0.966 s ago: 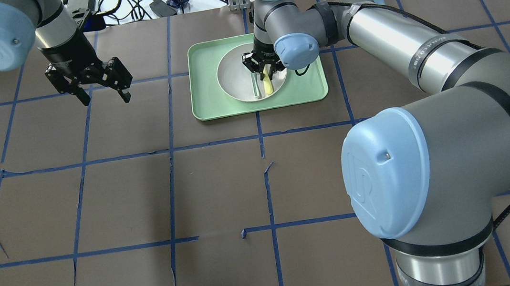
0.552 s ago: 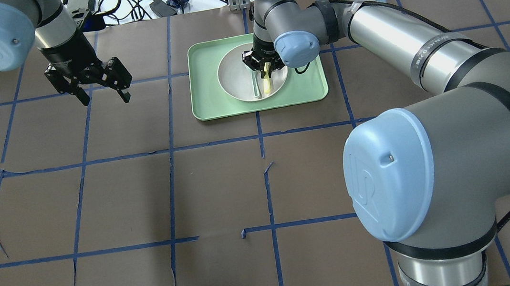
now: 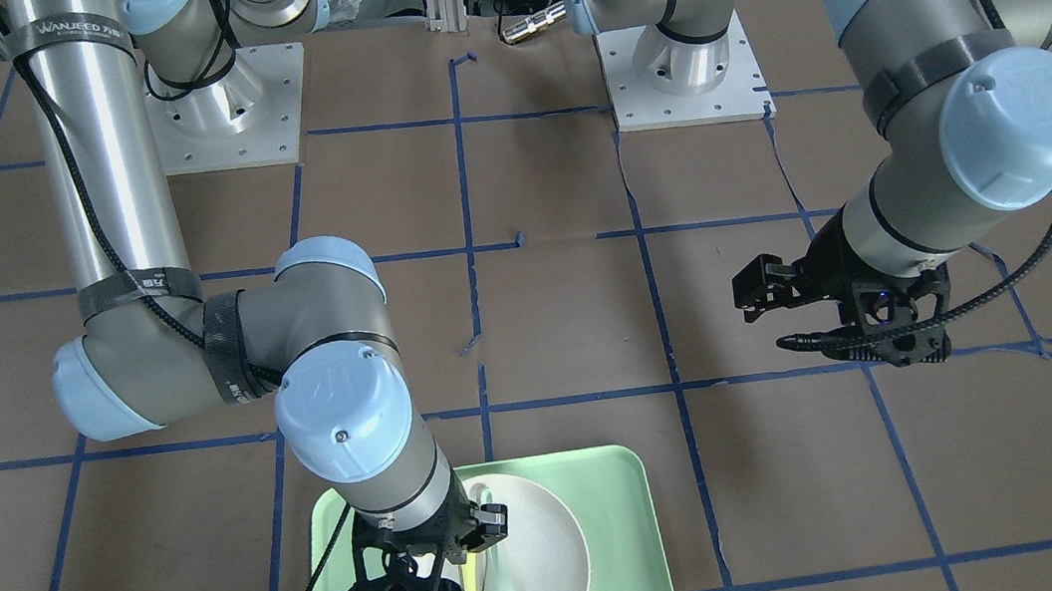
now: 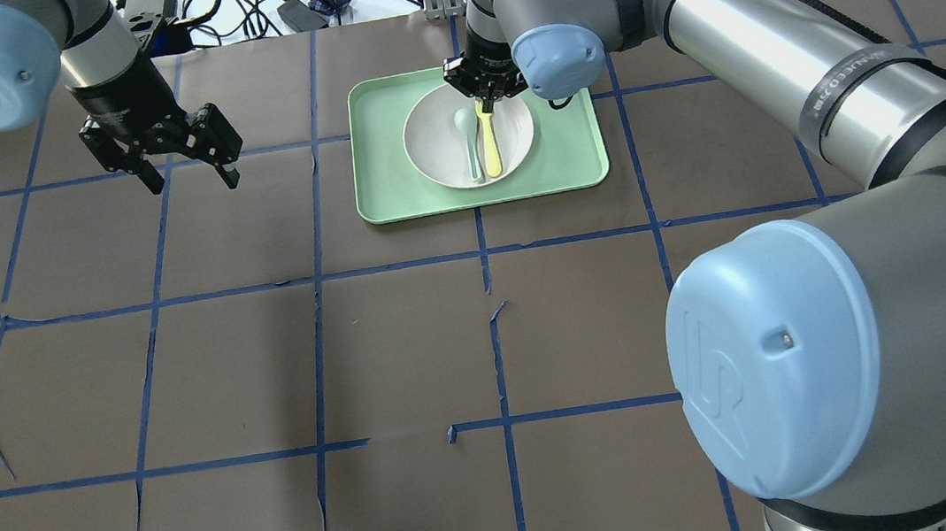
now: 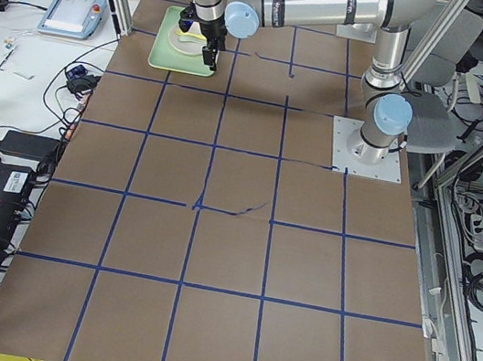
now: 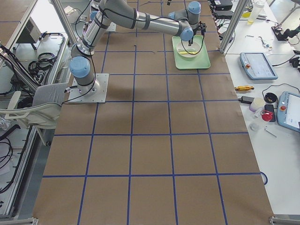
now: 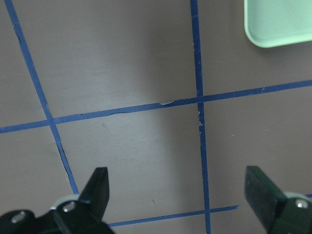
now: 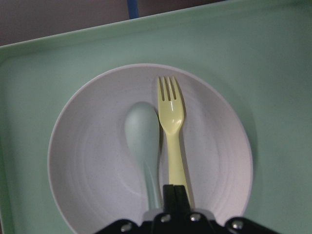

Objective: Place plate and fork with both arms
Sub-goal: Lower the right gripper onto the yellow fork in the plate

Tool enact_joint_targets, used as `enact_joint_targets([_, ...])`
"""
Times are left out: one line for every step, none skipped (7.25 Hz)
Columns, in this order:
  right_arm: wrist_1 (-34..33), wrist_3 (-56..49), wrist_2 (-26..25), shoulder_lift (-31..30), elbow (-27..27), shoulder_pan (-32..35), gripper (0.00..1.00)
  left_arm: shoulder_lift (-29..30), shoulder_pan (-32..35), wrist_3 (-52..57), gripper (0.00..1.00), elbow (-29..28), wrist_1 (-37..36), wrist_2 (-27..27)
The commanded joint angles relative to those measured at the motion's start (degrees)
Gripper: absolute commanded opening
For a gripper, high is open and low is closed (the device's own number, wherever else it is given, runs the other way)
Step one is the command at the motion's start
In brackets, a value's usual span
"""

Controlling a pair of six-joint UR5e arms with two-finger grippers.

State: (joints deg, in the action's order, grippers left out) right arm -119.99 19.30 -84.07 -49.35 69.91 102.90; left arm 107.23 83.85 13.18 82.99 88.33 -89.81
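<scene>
On the light-green tray (image 4: pixel 567 157), the off-white plate (image 4: pixel 432 141) held the pale-yellow fork (image 4: pixel 492 152) beside a grey-green spoon (image 4: pixel 469 137). The right gripper (image 4: pixel 488 96) was shut and empty above the fork. The left gripper (image 4: pixel 197 186) hung with jaws apart above the taped table (image 4: pixel 403 354), well apart from the tray.

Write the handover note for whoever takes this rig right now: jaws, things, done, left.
Jaws of the right gripper are shut and empty above the fork, over the plate.
Jaws of the left gripper are open and empty, above the table beside the tray.
The plate sits in the tray; a spoon lies in it alongside the fork.
Done: fork let go; whether it was lifted clear and set down, cannot tell.
Left: take and place the plate.
</scene>
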Motion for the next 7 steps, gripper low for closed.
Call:
enact_joint_targets([-0.68, -1.28, 0.22, 2.66, 0.5, 0.02, 0.29, -0.7, 0.0, 0.0, 1.0, -0.02, 0.0, -0.98])
enact_joint_targets([-1.73, -1.81, 0.22, 3.99, 0.32, 0.02, 0.66, -0.97, 0.08, -0.09, 1.0, 0.07, 0.09, -0.98])
enact_joint_targets([-1.74, -3.12, -0.39, 4.78, 0.32, 0.02, 0.86, -1.06, 0.17, -0.09, 1.0, 0.07, 0.09, -0.98])
enact_joint_targets([-1.83, -3.22, -0.48, 5.05, 0.32, 0.02, 0.86, -1.06, 0.08, -0.09, 1.0, 0.07, 0.09, -0.98])
enact_joint_targets([-1.92, -3.31, -0.48, 5.49, 0.32, 0.02, 0.82, -0.97, 0.0, -0.09, 1.0, 0.07, 0.09, -0.98])
enact_joint_targets([-1.92, -3.31, -0.48, 6.1, 0.4, 0.02, 0.78, -0.97, 0.0, 0.0, 1.0, 0.07, 0.0, -0.9])
enact_joint_targets([-1.92, -3.31, -0.39, 6.11, 0.49, 0.02, 0.74, -0.88, 0.0, 0.0, 1.0, 0.07, 0.0, -0.98])
